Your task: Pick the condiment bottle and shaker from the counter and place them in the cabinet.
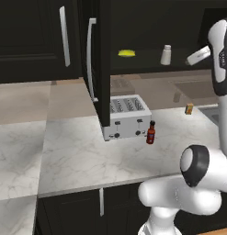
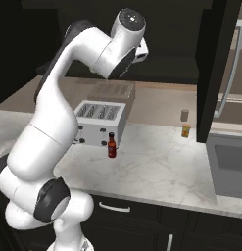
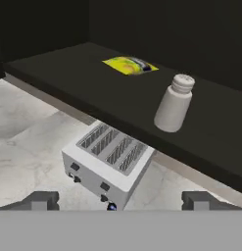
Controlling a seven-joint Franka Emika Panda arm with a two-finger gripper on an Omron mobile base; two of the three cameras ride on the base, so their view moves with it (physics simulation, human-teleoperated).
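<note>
The white-grey shaker stands upright on the dark inner shelf of the open cabinet. My gripper hangs just right of the shaker at shelf height, open, with nothing between its fingers and a clear gap to the shaker. The red condiment bottle stands upright on the marble counter, right in front of the toaster.
A silver toaster sits under the shelf. The cabinet door stands open, edge-on, left of the shelf. A yellow item lies on the shelf. A small orange-brown jar stands at the counter's back right.
</note>
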